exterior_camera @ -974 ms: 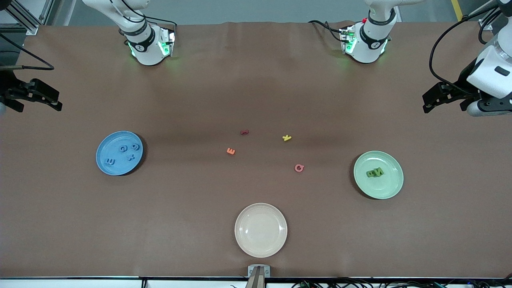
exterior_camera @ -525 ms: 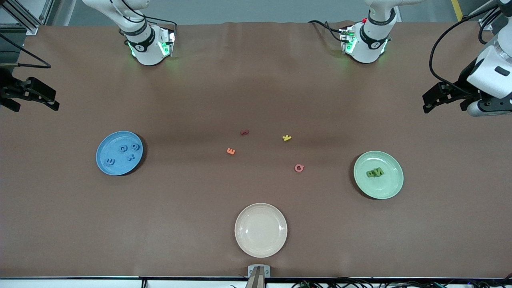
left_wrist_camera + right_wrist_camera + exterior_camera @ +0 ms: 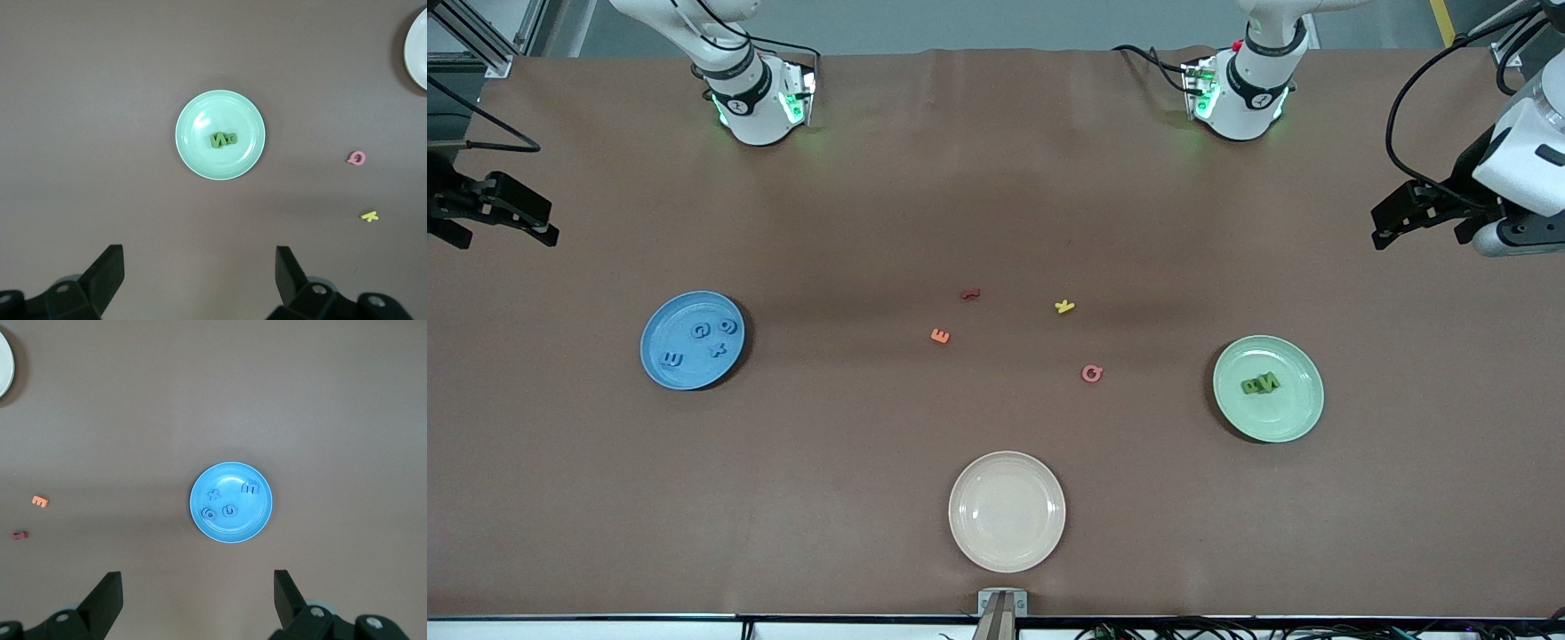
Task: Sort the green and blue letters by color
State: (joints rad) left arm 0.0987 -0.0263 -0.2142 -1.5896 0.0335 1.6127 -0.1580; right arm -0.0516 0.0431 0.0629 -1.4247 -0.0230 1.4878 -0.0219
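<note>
Lying well apart from claws (image 3: 1392,227): letters (image 3: 1260,384)

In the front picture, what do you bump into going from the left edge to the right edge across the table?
Blue plate → orange E → red letter → white plate → yellow K → pink letter → green plate.

1. The table (image 3: 996,178) is covered with a matt brown sheet that looks like paper or cloth, faintly creased.
2. The blue plate (image 3: 660,331), green plate (image 3: 1294,413) and white plate (image 3: 1007,551) look smooth and slightly glossy.
3. The blue letters (image 3: 703,342) and green letters (image 3: 1260,384) look matt and foam-like.
4. The arm bases (image 3: 758,102) are glossy white plastic.
</note>
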